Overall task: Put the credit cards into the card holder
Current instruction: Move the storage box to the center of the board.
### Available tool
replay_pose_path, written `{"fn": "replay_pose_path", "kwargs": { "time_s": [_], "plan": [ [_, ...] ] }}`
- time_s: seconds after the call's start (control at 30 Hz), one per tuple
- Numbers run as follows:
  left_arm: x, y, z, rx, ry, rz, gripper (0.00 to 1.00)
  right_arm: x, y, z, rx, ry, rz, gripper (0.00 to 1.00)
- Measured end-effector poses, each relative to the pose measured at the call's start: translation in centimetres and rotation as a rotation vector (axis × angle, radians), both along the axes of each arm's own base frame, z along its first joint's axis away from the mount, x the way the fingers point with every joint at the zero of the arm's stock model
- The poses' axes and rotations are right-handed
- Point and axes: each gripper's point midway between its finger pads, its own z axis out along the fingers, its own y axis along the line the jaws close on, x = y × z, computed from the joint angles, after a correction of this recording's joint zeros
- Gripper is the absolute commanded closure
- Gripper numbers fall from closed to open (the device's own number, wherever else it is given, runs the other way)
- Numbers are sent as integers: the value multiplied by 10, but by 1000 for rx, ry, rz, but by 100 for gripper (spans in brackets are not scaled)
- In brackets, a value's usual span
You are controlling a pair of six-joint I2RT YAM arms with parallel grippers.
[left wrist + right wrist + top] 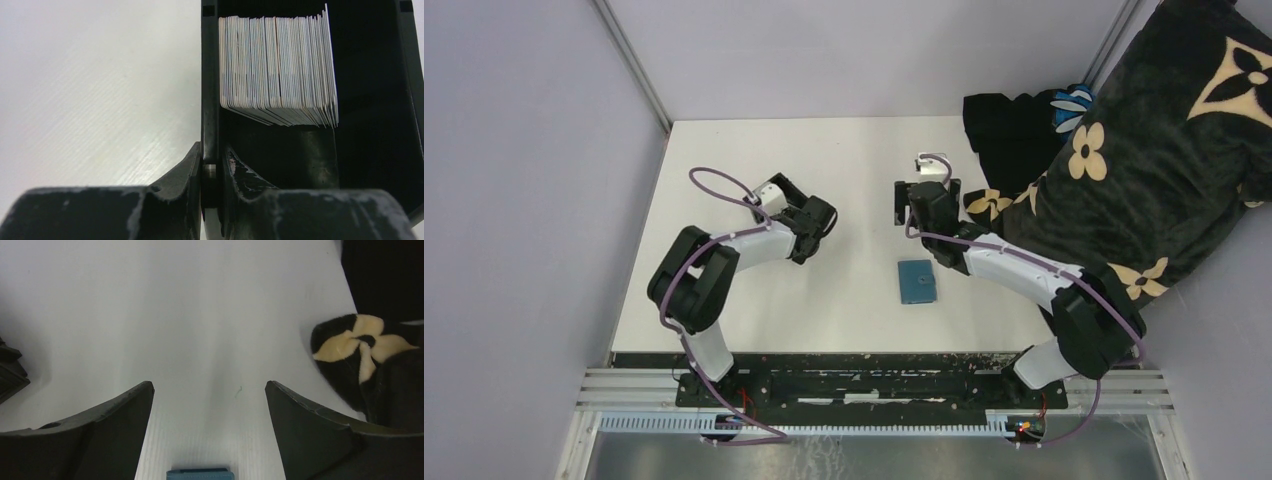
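Wall of black open-topped plastic box (pixel 209 75) clamped by left claw (pixel 210 172)
Thin grey-white cards (pixel 277 65) are stacked inside — the right claw (pixel 209 402) is held apart, flat teal-blue wallet (pixel 200 474) at 6 o'clock.

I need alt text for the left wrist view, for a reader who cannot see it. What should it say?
The left gripper pinches the side wall of a black open-topped box, one finger outside and one inside. Inside the box, a thick stack of pale credit cards stands on edge; the white table lies to the left.
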Motion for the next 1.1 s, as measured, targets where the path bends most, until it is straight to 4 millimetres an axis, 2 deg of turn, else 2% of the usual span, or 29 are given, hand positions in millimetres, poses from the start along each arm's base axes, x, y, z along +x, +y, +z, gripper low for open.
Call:
{"fn": "replay_pose_path", "kwargs": {
  "time_s": [0.1,0.37,0.53,0.67,0.77,0.9,1.1],
  "plan": [
    [8,-20,1,21,-13,-78,83,-12,-18,3,-7,3,-64,21],
    [24,-59,1,55,-40,-235,84,-40,-50,14,-18,31,-147,22],
    [32,-73,1,59,-52,-282,85,-61,-65,14,-6,49,-163,16],
    [34,-83,2,52,-63,-303,82,-77,-73,6,-11,89,-173,12],
    [34,-92,2,48,-61,-322,78,-88,-75,-5,-27,133,-174,11],
    [34,-102,2,45,-37,-345,68,-107,-71,-25,-60,198,-144,11],
    [21,-103,-6,53,32,-360,51,-126,-57,-41,-84,256,-82,11]
  ]
}}
